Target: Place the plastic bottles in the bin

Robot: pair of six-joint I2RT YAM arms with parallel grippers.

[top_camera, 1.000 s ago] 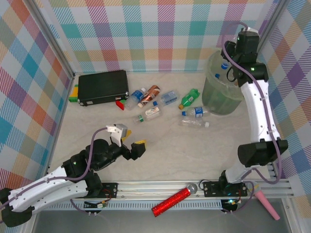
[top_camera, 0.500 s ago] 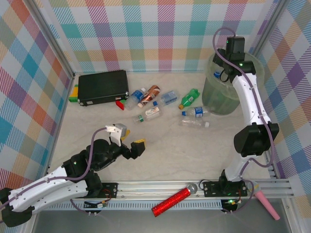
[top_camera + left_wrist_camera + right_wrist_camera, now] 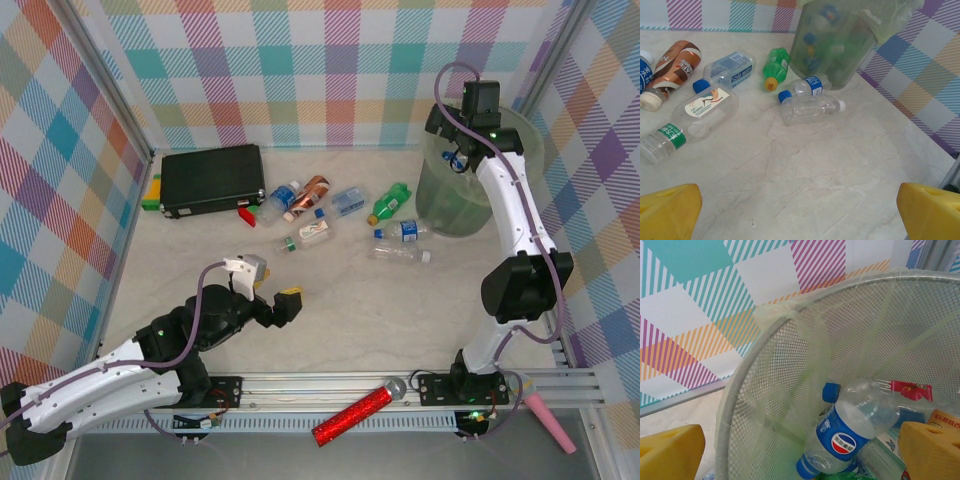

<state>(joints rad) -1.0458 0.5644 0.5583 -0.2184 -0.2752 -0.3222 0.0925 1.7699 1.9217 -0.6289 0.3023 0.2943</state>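
Several plastic bottles lie at mid-table: a brown-labelled one point(image 3: 308, 197), a green one point(image 3: 388, 203), a blue-labelled one point(image 3: 402, 231) and a clear one point(image 3: 400, 254). The left wrist view shows the same green bottle point(image 3: 776, 70) and clear bottle point(image 3: 812, 109). The pale-green bin point(image 3: 462, 195) stands at the back right. More bottles lie inside it, among them a Pepsi-labelled one point(image 3: 850, 435). My right gripper point(image 3: 447, 138) hangs open over the bin's left rim point(image 3: 740, 390), holding nothing. My left gripper point(image 3: 275, 292) is open and empty above bare table, well short of the bottles.
A black rectangular case point(image 3: 212, 178) lies at the back left, with small coloured items beside it. A red glittery tube point(image 3: 352, 415) rests on the front rail and a pink object point(image 3: 552, 422) at the front right. Checked walls close in the table.
The right arm has lowered and shifted slightly left over the bin, its gripper now empty above the bottles inside. The left arm has edged slightly forward.
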